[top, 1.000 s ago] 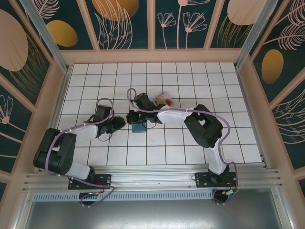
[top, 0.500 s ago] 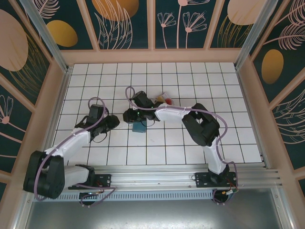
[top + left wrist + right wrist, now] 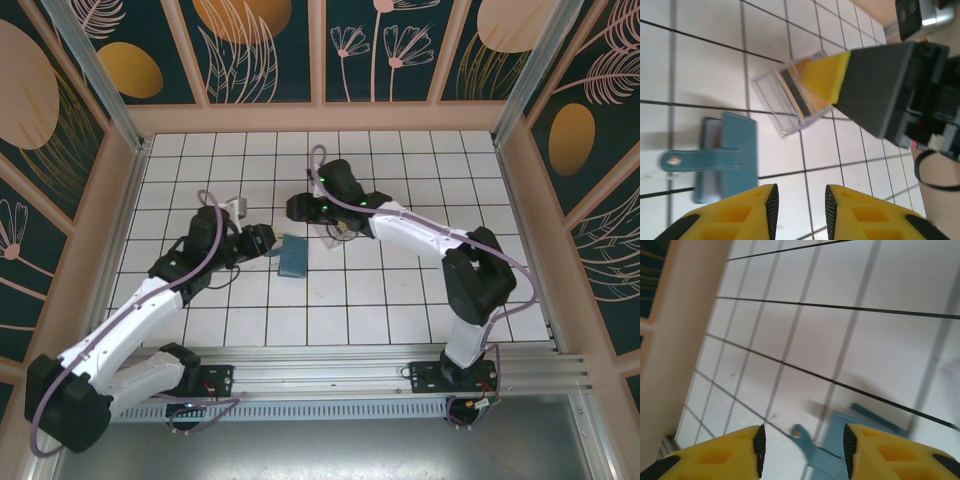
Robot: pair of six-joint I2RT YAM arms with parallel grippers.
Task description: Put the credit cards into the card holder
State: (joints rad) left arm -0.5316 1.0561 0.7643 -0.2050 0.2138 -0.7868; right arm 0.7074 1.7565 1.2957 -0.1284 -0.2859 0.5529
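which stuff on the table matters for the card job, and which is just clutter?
Job:
- teal wallet, flat on the tiles
- yellow card, inside the clear tray

Lying about:
- clear tray, just a container for the card

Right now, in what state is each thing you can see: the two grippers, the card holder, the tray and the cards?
left gripper: open, nothing between the fingers.
right gripper: open, nothing between the fingers.
card holder: flat on the tiles, strap tab sticking out, not gripped.
clear tray: resting on the tiles, a card inside.
yellow card: inside the clear tray, not gripped.
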